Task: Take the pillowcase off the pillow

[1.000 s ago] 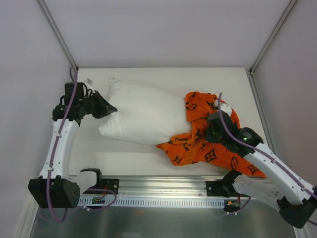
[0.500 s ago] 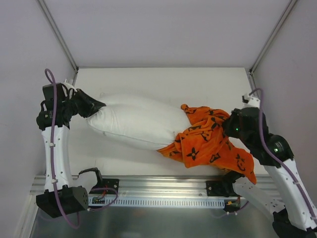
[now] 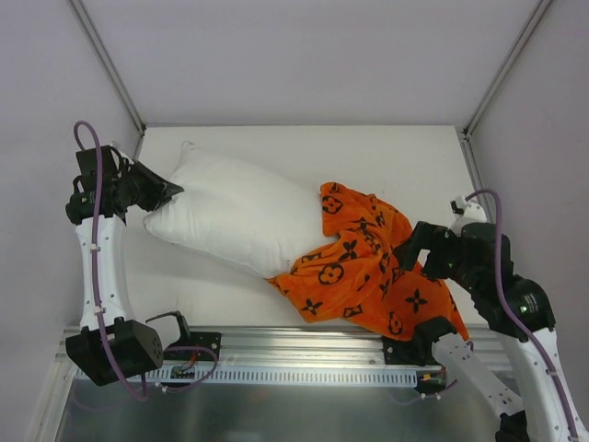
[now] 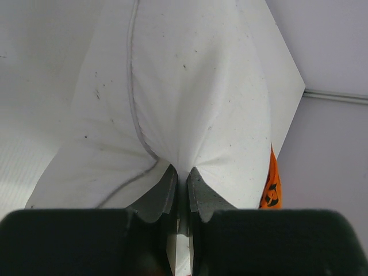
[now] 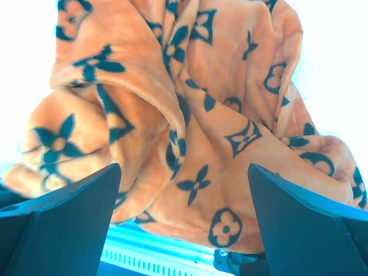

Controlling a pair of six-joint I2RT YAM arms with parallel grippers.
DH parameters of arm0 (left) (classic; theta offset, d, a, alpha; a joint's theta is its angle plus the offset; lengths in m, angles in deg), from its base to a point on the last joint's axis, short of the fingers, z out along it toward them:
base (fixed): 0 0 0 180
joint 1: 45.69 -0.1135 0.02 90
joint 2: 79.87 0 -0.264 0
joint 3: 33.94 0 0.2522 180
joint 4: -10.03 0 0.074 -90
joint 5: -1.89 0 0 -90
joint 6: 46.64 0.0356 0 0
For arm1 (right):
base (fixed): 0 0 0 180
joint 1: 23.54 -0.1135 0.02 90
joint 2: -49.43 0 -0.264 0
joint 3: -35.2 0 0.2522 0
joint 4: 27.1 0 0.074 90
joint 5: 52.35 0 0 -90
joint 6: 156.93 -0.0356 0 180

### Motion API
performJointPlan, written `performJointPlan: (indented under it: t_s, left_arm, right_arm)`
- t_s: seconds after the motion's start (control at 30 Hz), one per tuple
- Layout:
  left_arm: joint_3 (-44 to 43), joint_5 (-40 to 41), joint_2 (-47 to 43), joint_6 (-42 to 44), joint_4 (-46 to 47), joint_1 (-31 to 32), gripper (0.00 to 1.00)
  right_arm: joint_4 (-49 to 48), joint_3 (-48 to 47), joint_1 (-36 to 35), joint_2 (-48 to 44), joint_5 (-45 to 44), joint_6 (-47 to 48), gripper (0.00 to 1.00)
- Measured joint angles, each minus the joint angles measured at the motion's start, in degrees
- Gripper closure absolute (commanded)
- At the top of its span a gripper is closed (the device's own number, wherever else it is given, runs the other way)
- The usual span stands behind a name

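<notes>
From above: one pillow lies on the surface, with one orange pillowcase bunched at its right end. Left wrist view — the left claw is pinched tight on the pillow's corner. Right wrist view — the right claw gapes wide, gripping nothing, with the pillowcase just ahead.

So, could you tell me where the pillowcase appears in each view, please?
Top external: pillowcase right of centre, against the pillow.
Left wrist: pillowcase a sliver past the pillow's right edge.
Right wrist: pillowcase fills most of the frame.
Shared landmark: the pillow, in top and left wrist.
</notes>
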Motion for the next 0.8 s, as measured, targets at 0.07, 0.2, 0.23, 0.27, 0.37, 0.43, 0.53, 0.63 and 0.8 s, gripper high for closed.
performJointPlan:
  t_s: [0.07,0.2,0.23,0.27,0.37,0.43,0.53,0.63,0.8]
  left_arm:
    - [0.00,0.68,0.00,0.00,-0.09,-1.07,1.00]
    - [0.24,2.54,-0.24,0.00,-0.11,-5.35,1.00]
    - [0.35,3.02,-0.28,0.02,-0.13,-6.40,1.00]
    - [0.48,3.37,-0.31,0.04,0.00,-7.17,1.00]
    - [0.74,4.39,-0.31,0.09,0.04,-8.15,1.00]
    - [0.74,4.46,-0.28,0.09,0.07,-8.20,1.00]
    - [0.74,4.46,-0.15,0.09,0.11,-8.17,1.00]
    - [0.68,4.44,0.50,0.07,0.15,-8.17,1.00]
    - [-0.15,4.42,2.29,0.09,0.11,-8.17,1.00]
  right_arm:
    - [0.92,0.09,0.09,-1.68,-0.37,-1.40,0.04]
    - [1.84,8.76,0.17,-3.80,0.24,-5.99,0.02]
    - [2.25,11.69,0.17,-4.70,1.16,-6.78,0.02]
    - [2.32,14.43,0.17,-5.86,2.75,-7.50,0.02]
    - [1.68,20.24,0.15,-8.70,9.73,-8.24,0.03]
    - [0.61,22.97,-1.42,-9.33,14.12,-8.50,0.04]
    - [-1.40,24.63,-8.26,-9.55,16.31,-9.29,0.04]
    - [-3.78,24.68,-17.77,-7.69,13.77,-10.43,0.04]
    - [-6.86,22.86,-35.17,6.56,3.28,-11.87,0.04]
